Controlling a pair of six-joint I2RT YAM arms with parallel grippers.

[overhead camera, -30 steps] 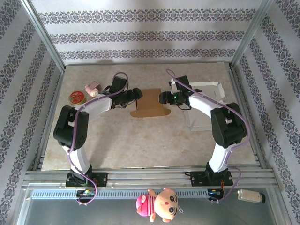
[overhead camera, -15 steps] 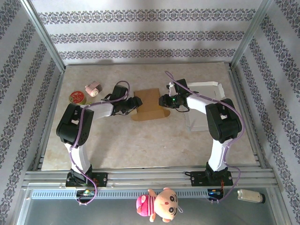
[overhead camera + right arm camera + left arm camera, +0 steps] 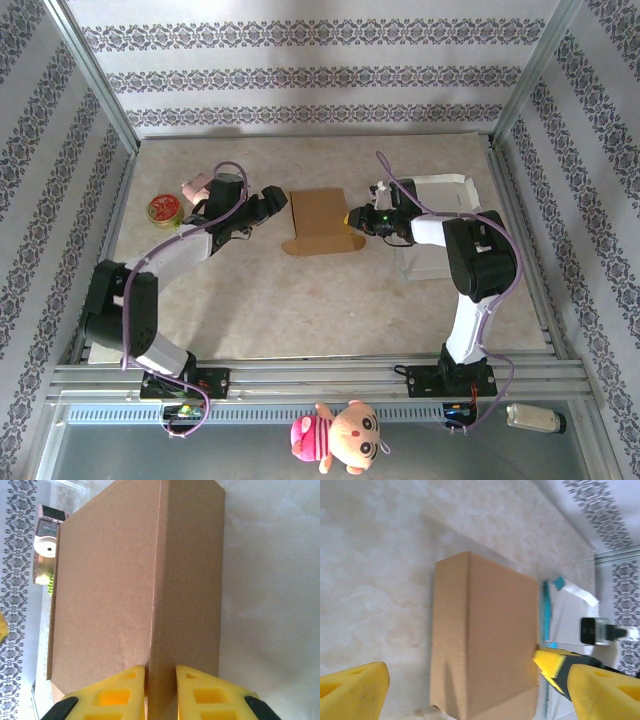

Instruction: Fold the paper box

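Note:
The brown paper box [image 3: 318,221] lies flat mid-table, one narrow panel folded along its left side [image 3: 485,640]. My left gripper [image 3: 272,204] hovers just left of the box, open, with its yellow fingers [image 3: 355,690] spread wide and nothing between them. My right gripper [image 3: 356,218] is at the box's right edge, shut on a cardboard fold. In the right wrist view both yellow pads [image 3: 200,692] press that fold [image 3: 162,630] from either side. The right gripper's yellow tip [image 3: 549,662] shows at the box's right edge.
A red-lidded tin [image 3: 163,209] and a small pink-and-white object [image 3: 197,184] sit left of the left arm. An open white tray [image 3: 445,190] lies beneath the right arm. A plush toy [image 3: 337,436] lies below the table's front rail.
My left gripper has pulled back left off the box and opened wider. My right gripper has closed on the box's right edge. The box has shifted slightly.

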